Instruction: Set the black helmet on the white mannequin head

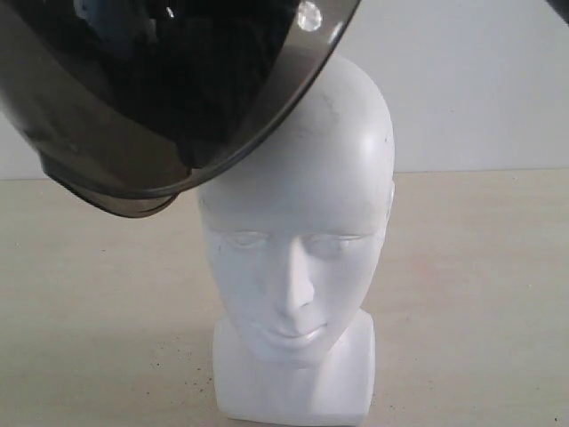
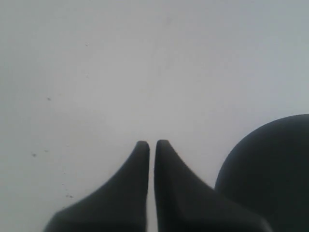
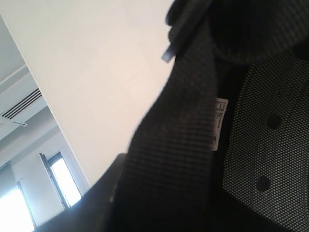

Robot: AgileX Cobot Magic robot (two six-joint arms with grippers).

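The white mannequin head (image 1: pixel 298 258) stands upright on its blocky neck base, facing the exterior camera. The black helmet (image 1: pixel 169 89) hangs tilted above and to the left of it. Its smoky visor (image 1: pixel 116 191) is in front, and the rim overlaps the crown of the head. The right wrist view looks into the helmet, at mesh padding (image 3: pixel 265 140) and a woven black strap (image 3: pixel 178 135). My right gripper (image 3: pixel 159 188) is shut on the strap. My left gripper (image 2: pixel 151 145) is shut on nothing, beside a dark rounded shell (image 2: pixel 270 179).
The beige table (image 1: pixel 480 294) runs on both sides of the head, with a plain white wall (image 1: pixel 480 80) behind. A speckled pale surface (image 2: pixel 96 72) fills the left wrist view. A window (image 3: pixel 63 181) and ceiling vents (image 3: pixel 21 108) show past the helmet.
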